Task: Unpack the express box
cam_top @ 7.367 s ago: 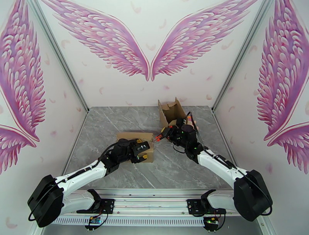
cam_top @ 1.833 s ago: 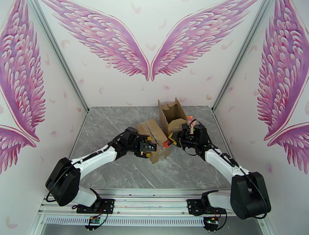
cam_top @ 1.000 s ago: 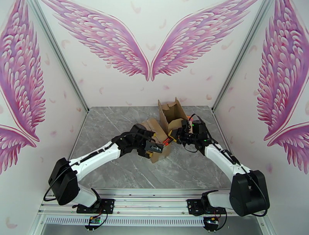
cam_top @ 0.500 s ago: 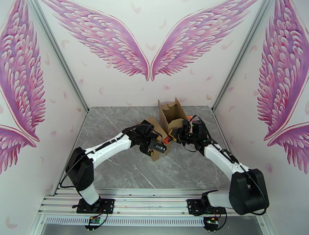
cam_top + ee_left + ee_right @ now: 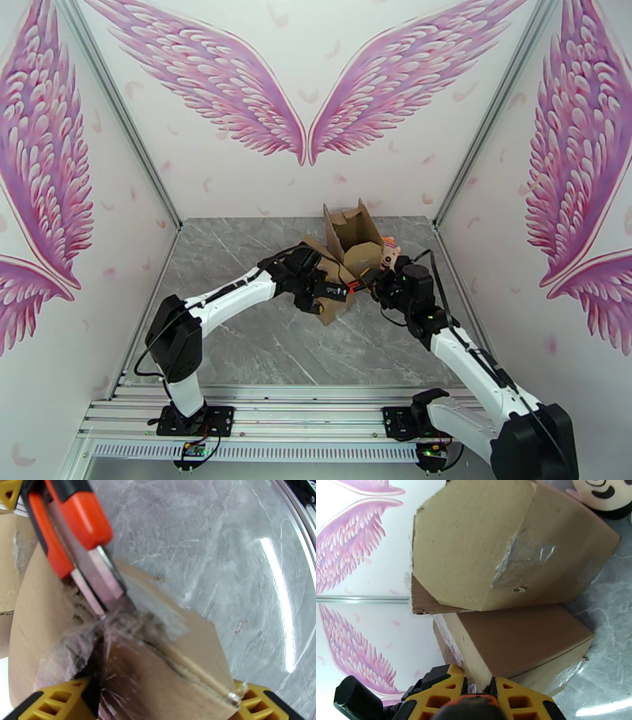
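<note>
A small brown express box [image 5: 336, 306] stands tilted on the grey table, its taped seam toward the right arm. My left gripper [image 5: 325, 290] is shut on it; in the left wrist view the yellow fingertips [image 5: 51, 701] sit at either side of the box [image 5: 158, 669]. My right gripper [image 5: 378, 284] is shut on an orange utility knife [image 5: 353, 283]. The knife's blade [image 5: 98, 584] meets the clear tape on the seam. In the right wrist view the box [image 5: 521, 638] lies just beyond my right gripper [image 5: 478, 689].
A second cardboard box [image 5: 351, 227] with raised flaps stands right behind, touching the small one; it also shows in the right wrist view [image 5: 474, 547]. A pink plush toy [image 5: 389, 254] lies at its right side. Bare marble table [image 5: 237, 347] extends to the front and left.
My left arm has stretched further right and its jaws have narrowed onto the box, which now stands steeper. My right arm has drawn back toward the front right, knife still at the seam.
</note>
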`<move>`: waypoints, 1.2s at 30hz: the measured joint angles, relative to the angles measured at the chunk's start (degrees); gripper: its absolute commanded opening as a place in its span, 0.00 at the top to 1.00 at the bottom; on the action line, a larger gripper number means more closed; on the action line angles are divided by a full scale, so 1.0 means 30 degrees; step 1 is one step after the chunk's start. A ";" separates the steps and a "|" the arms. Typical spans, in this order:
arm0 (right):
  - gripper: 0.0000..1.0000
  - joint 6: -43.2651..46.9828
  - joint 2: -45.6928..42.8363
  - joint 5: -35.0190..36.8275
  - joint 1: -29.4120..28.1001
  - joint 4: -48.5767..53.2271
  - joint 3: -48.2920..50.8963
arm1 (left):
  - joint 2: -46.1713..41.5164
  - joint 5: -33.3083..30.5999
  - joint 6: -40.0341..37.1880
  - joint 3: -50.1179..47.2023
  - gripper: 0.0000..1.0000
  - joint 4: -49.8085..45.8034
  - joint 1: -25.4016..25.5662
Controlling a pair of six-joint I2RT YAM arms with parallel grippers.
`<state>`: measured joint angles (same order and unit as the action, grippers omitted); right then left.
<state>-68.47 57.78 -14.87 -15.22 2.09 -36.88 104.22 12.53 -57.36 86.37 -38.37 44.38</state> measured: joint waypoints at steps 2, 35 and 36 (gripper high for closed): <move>1.00 -0.0423 -0.0729 0.1056 -0.0437 -0.0080 0.0590 | 0.0211 -0.0066 0.0437 0.0182 0.26 -0.0175 0.0022; 1.00 0.0816 -0.1362 0.0022 0.0437 -0.1086 0.0984 | -0.2506 -0.1501 0.3053 -0.2280 0.21 0.1778 0.0240; 1.00 0.1049 -0.1122 -0.0277 0.0474 -0.1151 0.0729 | -0.2623 -0.1581 0.3075 -0.2375 0.20 0.1872 0.0240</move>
<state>-65.32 54.41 -15.70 -13.80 -1.37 -34.70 96.36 7.79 -48.14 79.24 -32.75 45.10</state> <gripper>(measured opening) 0.206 0.794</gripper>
